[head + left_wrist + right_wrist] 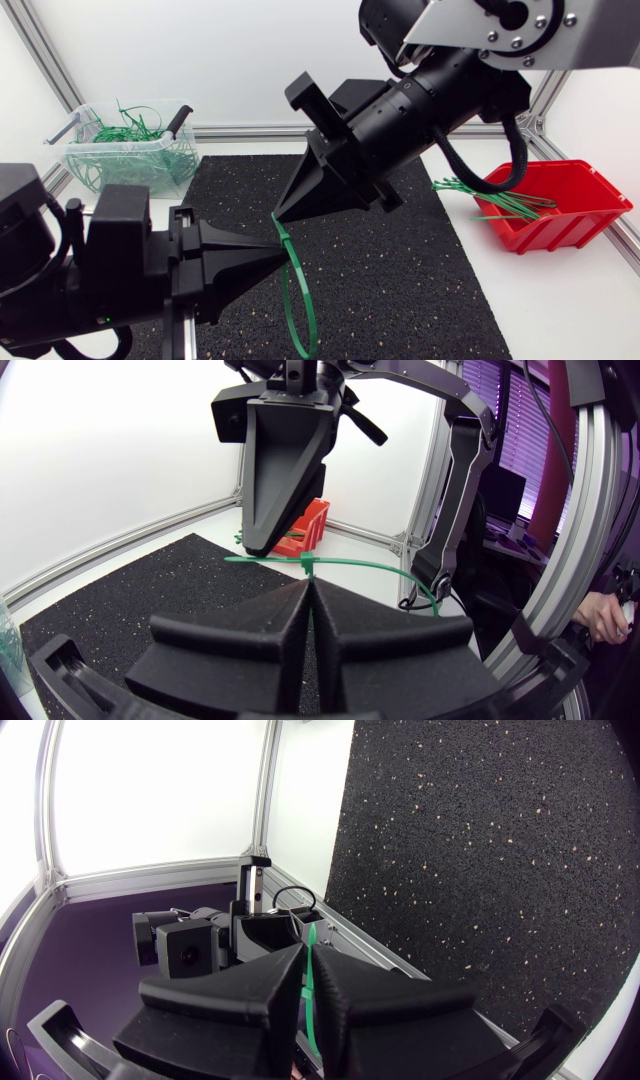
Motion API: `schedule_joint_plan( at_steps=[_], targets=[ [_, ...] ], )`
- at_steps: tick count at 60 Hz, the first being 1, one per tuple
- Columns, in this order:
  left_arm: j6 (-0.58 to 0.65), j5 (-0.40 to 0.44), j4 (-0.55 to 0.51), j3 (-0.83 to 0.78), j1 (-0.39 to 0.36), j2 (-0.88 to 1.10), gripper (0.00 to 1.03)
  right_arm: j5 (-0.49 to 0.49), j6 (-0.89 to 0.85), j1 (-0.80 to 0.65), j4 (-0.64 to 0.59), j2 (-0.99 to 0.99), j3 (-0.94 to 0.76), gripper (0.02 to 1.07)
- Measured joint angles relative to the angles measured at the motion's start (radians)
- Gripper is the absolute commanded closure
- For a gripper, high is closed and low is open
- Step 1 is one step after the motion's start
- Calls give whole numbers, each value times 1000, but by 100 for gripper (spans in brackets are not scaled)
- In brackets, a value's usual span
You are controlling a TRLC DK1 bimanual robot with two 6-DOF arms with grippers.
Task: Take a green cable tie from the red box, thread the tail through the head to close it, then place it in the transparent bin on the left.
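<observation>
1. Head view: the left gripper (278,256) and the right gripper (284,211) meet almost tip to tip above the black mat (420,280). Each is closed narrow on the green cable tie (292,295).
2. Left wrist view: the tie's head (308,564) sits just ahead of the left fingertips. The strap's long axis runs crosswise to them, and its tail is pinched at the right gripper's tip.
3. The loop hangs below both grippers and looks already threaded.
4. The transparent bin (160,172) lies well apart on the left gripper's side, so the left arm is nearer to it. The red box (590,215) lies beyond the right arm.
</observation>
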Motion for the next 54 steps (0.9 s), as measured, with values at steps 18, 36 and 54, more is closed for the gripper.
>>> schedule_joint_plan(
  at_steps=[18,36,54],
  targets=[
    [0,-8,0,0,-16,0,99,3,0,0,3,0,-21,92],
    [0,-11,0,0,-16,0,99,3,0,4,3,-8,-23,87],
    [0,-16,0,0,-17,0,99,3,3,19,2,-24,-38,84]
  ],
)
